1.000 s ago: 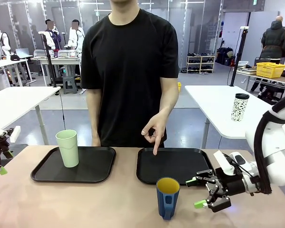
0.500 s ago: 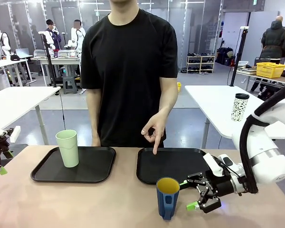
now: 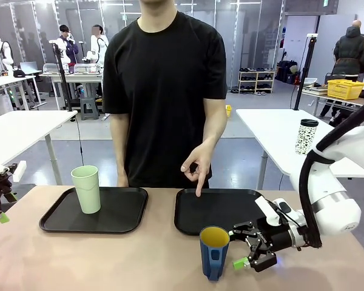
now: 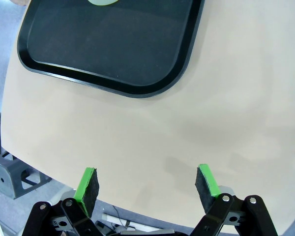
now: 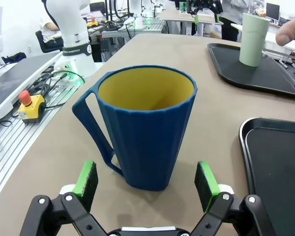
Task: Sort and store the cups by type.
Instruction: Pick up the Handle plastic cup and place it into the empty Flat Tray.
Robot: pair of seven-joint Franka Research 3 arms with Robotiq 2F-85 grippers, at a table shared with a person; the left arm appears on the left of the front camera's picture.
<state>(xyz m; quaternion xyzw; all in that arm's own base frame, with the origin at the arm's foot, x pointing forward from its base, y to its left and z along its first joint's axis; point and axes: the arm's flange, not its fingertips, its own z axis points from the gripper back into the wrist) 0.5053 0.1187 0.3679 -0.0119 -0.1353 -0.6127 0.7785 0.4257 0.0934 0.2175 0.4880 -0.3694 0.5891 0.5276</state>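
A dark blue mug point(image 3: 214, 251) with a yellow inside stands on the bare table, in front of the right black tray point(image 3: 218, 211). My right gripper point(image 3: 238, 247) is open just to its right, level with it and not touching. In the right wrist view the mug point(image 5: 147, 132) stands close ahead of the gripper point(image 5: 146, 178), its handle to picture left. The pale green tumbler point(image 3: 86, 189) stands upright on the left black tray point(image 3: 118, 221). My left gripper point(image 3: 0, 206) waits open at the table's left edge. In its own view the gripper point(image 4: 147, 182) is open over bare tabletop.
The person stands at the far side, one hand point(image 3: 197, 173) pointing down at the right tray's far edge. A white speckled tumbler point(image 3: 307, 136) stands on another table behind. A yellow box with a red button point(image 5: 27, 101) and cables lie beside the table.
My right gripper has moved left along the table toward the blue mug, still open. The left arm, both cups and the person's hand have stayed put.
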